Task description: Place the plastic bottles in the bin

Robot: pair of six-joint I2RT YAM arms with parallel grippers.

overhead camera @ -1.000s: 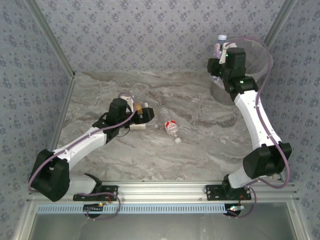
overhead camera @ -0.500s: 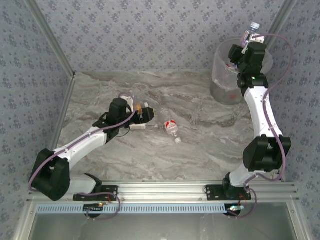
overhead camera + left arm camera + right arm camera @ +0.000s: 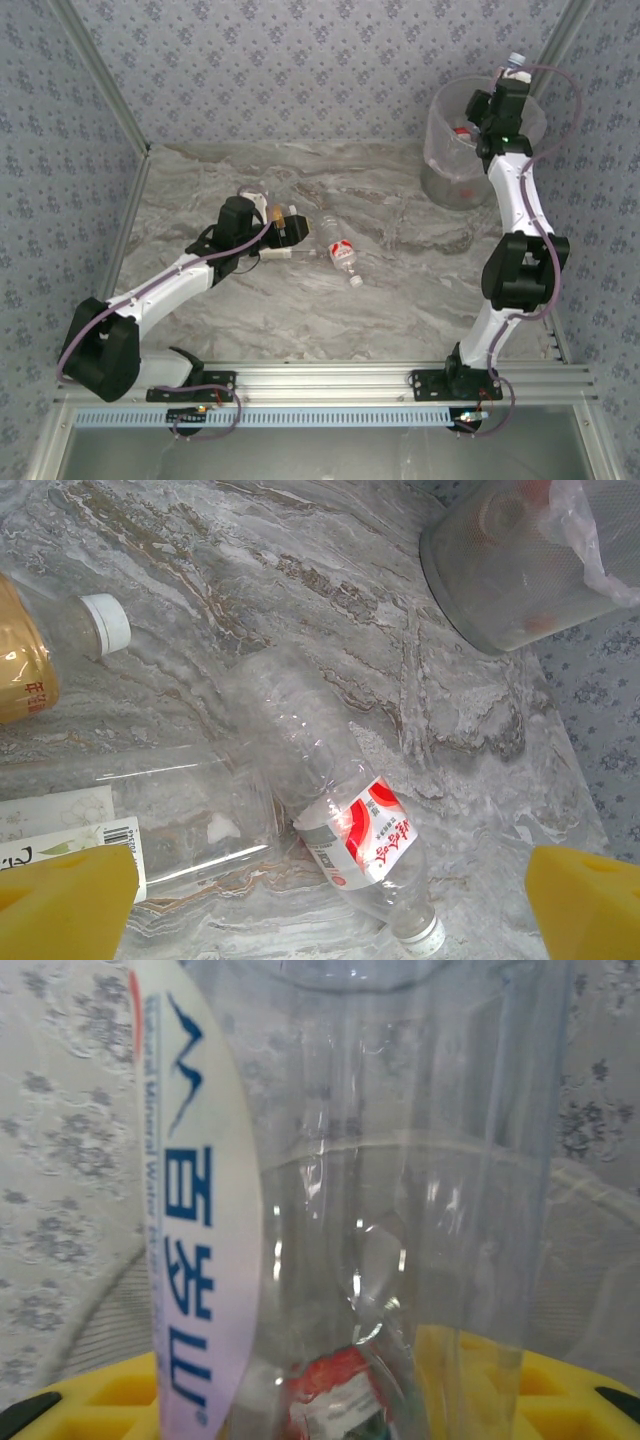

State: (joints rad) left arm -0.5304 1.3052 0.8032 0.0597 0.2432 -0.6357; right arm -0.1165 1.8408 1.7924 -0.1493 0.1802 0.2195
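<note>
My right gripper (image 3: 505,88) stands over the far rim of the bin (image 3: 446,152), shut on a clear plastic bottle (image 3: 513,63) whose cap points up. The right wrist view has that bottle (image 3: 330,1210) close up, with a white label in blue print, between yellow fingers (image 3: 100,1390). The bin's rim (image 3: 600,1195) curves behind it. My left gripper (image 3: 298,228) hovers open at mid table over lying bottles. They are a clear one with a red and white label (image 3: 372,832), a clear one with a white label (image 3: 150,810) and an amber one with a white cap (image 3: 35,655).
Patterned walls close in the marble table (image 3: 400,290) at the back and on both sides. A metal rail (image 3: 330,380) runs along the near edge. The bin (image 3: 520,570) with its clear liner stands in the far right corner, a red-labelled bottle (image 3: 462,134) inside it.
My right arm has swung right and back, carrying its bottle from the bin's left rim to above its far right side. The left arm has not moved.
</note>
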